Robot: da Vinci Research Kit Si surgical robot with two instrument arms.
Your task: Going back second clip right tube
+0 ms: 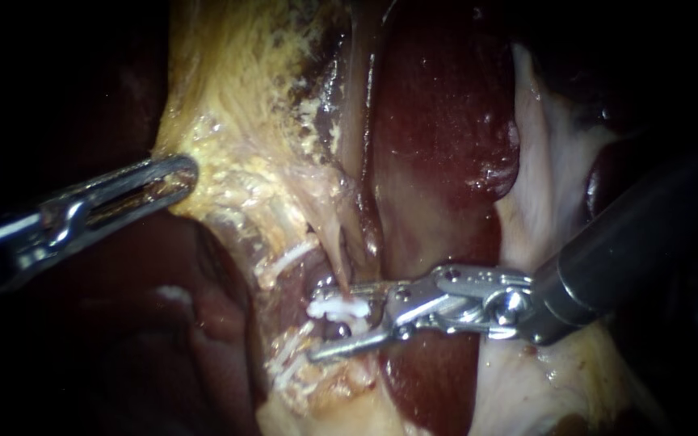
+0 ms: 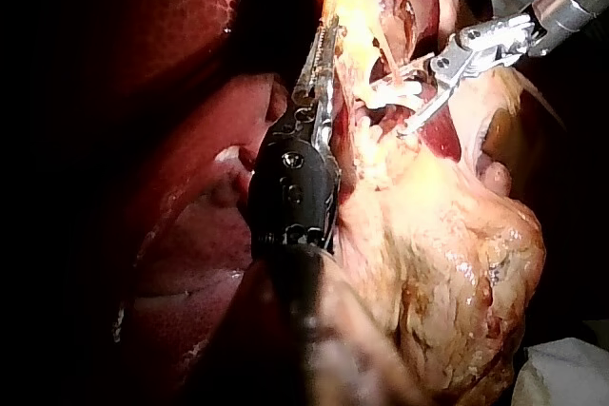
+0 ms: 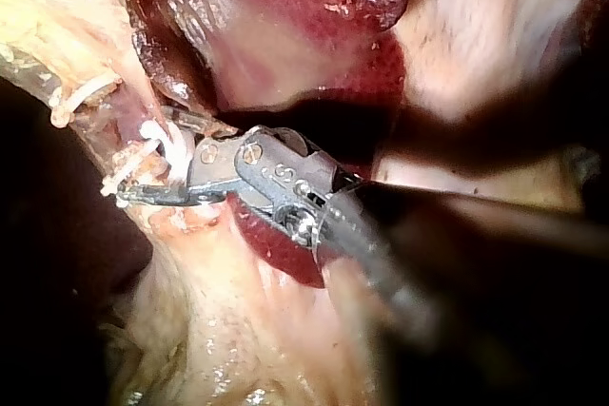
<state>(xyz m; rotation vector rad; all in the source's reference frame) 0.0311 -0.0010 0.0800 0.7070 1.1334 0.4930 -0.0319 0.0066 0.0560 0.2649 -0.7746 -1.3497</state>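
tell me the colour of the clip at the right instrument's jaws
White. The clip shows best in the endoscope view.

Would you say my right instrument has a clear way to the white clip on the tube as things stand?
Probably yes: the right instrument has its jaws open to either side of the white clip, and no tissue seems to lie between them and it.

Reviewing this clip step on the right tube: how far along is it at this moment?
Done: a white clip sits across the tube. In hand: the right instrument has its claw open, with the clip in the gap, not yet drawn clear. The left instrument lies at the edge of the yellow tissue. Left: backing the right instrument away. Whether another clip is on, I cannot tell.
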